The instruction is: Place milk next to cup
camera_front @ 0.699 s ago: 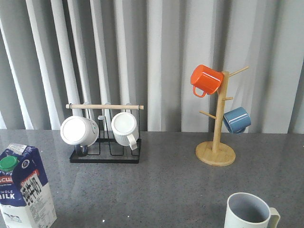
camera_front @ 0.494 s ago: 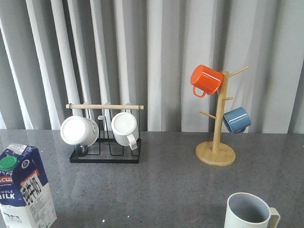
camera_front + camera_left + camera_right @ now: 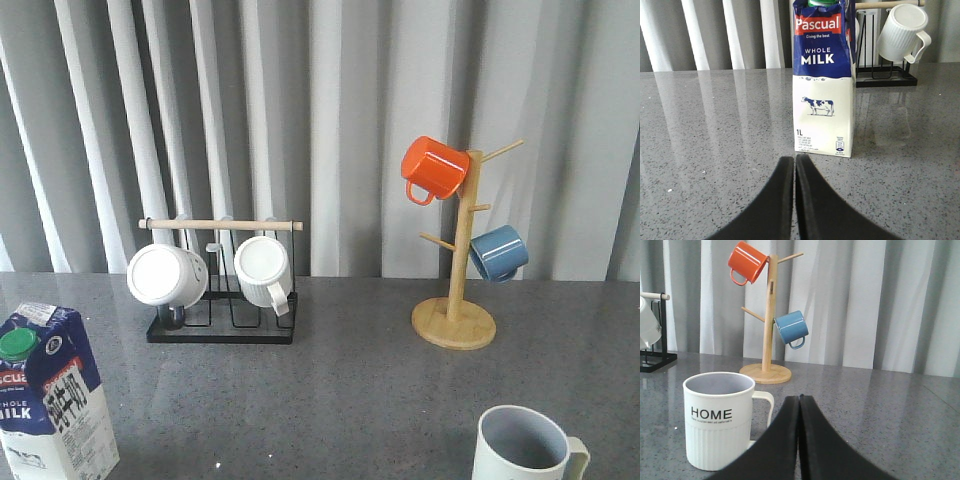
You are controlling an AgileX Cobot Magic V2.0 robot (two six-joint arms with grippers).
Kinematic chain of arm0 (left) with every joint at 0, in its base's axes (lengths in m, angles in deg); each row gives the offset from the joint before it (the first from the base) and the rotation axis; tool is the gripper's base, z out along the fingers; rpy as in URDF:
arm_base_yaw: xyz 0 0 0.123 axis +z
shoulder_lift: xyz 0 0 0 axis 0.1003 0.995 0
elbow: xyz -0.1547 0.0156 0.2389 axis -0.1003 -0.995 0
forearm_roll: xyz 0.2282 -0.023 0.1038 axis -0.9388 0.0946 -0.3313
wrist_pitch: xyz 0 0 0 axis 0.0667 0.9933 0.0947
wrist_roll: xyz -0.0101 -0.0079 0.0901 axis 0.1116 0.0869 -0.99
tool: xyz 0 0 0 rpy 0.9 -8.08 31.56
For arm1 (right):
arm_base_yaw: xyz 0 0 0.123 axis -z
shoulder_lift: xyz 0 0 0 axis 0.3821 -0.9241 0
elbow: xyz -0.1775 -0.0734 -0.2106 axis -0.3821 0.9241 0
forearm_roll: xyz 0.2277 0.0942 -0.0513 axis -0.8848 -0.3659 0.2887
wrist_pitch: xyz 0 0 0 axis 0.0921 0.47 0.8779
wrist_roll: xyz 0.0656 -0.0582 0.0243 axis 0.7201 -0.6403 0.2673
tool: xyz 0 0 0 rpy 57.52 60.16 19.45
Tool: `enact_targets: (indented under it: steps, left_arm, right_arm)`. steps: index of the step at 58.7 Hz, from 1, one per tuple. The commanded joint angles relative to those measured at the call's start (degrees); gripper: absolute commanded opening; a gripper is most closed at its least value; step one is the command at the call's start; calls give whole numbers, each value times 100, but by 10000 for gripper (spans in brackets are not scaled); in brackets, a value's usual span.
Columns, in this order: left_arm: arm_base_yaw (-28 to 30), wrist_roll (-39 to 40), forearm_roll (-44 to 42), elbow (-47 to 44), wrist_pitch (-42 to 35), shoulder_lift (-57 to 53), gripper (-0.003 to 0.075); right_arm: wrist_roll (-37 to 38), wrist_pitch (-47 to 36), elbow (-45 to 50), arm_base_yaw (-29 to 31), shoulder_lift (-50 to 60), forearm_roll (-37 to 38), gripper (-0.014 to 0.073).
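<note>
- Comparing the front view with the two earlier ones, you will find nothing has moved; the milk (image 3: 52, 395) stands in the same spot at the near left of the table (image 3: 340, 390), and the cup (image 3: 525, 447) sits in the same spot at the near right; the two are well apart.
- The left gripper (image 3: 794, 162) is pinched closed on nothing, its fingers touching each other; it sits low over the table, aimed at the front of the upright carton and short of it.
- The right gripper (image 3: 799, 401) is likewise closed and empty, just beside the cup's handle; the "HOME" lettering faces its camera.
- Behind them you have the black rack (image 3: 222, 325) with its white ribbed mugs (image 3: 166, 275) and the wooden mug tree (image 3: 455, 300) with an orange mug (image 3: 433, 168) and a blue mug (image 3: 498, 252); none of these is part of the job.
- Judging from this stillness, the task has not begun; you will likely need the left fingers parted before they can take the carton.
</note>
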State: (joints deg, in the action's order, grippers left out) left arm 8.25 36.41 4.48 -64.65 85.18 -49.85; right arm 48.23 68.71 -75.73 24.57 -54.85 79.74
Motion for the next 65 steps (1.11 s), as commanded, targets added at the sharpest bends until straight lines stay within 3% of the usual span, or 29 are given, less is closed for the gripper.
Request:
enact_targets:
  steps: [1, 17, 31, 50, 57, 65]
  left_arm:
    - [-4, 63, 57, 157, -472, -60, -6]
    - [-4, 63, 57, 157, -690, -60, -6]
    - [-4, 115, 57, 157, -1656, -60, -6]
    - [-4, 1012, 57, 162, -2630, -60, -6]
    - [-18, 1609, 52, 167, -2868, -60, -3]
    - [-24, 1701, 52, 182, -2830, -60, 29]
  right_arm:
    - [-5, -439, 49, 36, 64, -116, -9]
    - [-5, -421, 54, 36, 64, -114, -9]
    - [-5, -421, 54, 36, 64, -114, -9]
    - [23, -421, 54, 36, 64, -152, -9]
    - [147, -485, 48, 36, 56, -568, -7]
    - [147, -499, 31, 36, 56, -948, 8]
